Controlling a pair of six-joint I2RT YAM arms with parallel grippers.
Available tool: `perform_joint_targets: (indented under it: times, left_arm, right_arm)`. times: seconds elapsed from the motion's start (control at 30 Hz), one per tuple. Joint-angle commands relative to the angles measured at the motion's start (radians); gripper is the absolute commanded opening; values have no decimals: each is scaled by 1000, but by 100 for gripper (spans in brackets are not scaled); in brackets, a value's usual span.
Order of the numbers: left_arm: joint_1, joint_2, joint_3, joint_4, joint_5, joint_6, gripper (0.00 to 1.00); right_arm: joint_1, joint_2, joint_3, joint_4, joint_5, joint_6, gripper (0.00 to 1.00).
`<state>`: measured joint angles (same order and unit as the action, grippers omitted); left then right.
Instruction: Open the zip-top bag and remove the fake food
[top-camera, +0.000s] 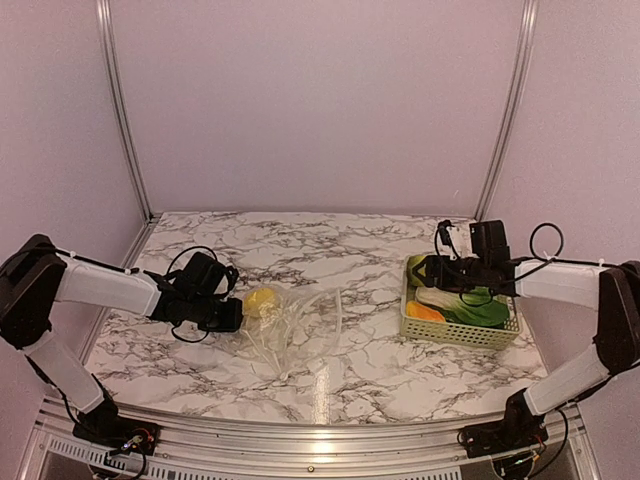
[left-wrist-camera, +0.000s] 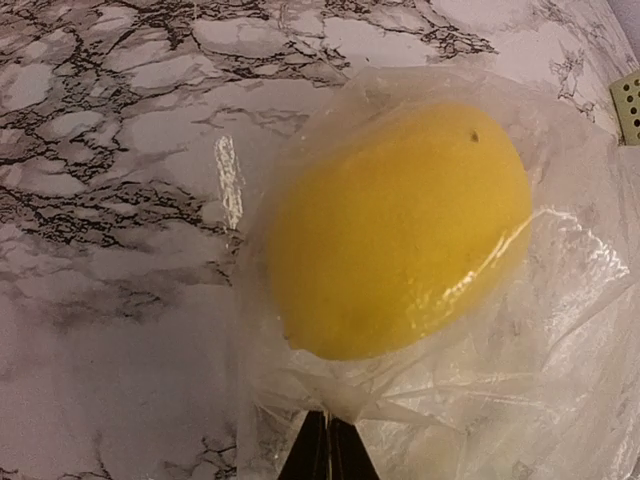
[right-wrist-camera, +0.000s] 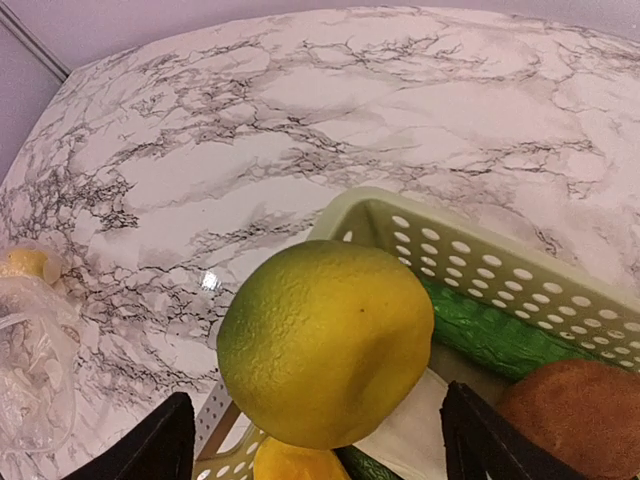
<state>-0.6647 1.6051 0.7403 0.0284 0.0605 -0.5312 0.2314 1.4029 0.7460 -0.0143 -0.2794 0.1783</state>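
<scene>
- black left gripper (left-wrist-camera: 326, 445), jaws pinched together on a fold of the zip-top bag (left-wrist-camera: 560, 330); a yellow fake lemon (left-wrist-camera: 400, 230) sits inside the bag, just ahead.
- right gripper (right-wrist-camera: 315, 392) stands wide apart around a yellow-green fruit (right-wrist-camera: 325, 340), fingers (right-wrist-camera: 150, 445) clear of it.
- under it, the lattice basket (right-wrist-camera: 500, 270) holds a green piece (right-wrist-camera: 480, 335) and a brown piece (right-wrist-camera: 580, 415).
- beyond, marble table (right-wrist-camera: 300, 120).

1. Left wrist view: the left pincer (left-wrist-camera: 328, 452) shows only as dark tips at the bottom edge.
2. The bag (left-wrist-camera: 560, 330) runs off the right and bottom edges; its film hazes the lemon (left-wrist-camera: 400, 230).
3. Right wrist view: the right pincer (right-wrist-camera: 318, 450) shows only two fingers (right-wrist-camera: 150, 445), cut by the bottom edge.
4. The green-yellow fruit (right-wrist-camera: 325, 340) hides part of the basket (right-wrist-camera: 480, 265).
5. The brown piece (right-wrist-camera: 580, 415) is cut off at lower right.
6. Top view: the bag's print is too small to tell.
</scene>
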Motion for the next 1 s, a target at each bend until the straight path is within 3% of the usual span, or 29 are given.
perform_joint_targets:
  times: [0.0, 0.33, 0.53, 0.97]
  left_arm:
    - [9, -49, 11, -27, -14, 23, 6]
    - [74, -143, 10, -107, 46, 42, 26]
    - [149, -217, 38, -131, 86, 73, 53]
    - [194, -32, 184, -51, 200, 109, 65]
  right_arm:
    - [-9, -29, 56, -45, 9, -19, 81]
    - [42, -85, 35, -52, -84, -25, 74]
    - [120, -119, -9, -15, -107, -4, 71]
    - [428, -49, -84, 231, -132, 132, 57]
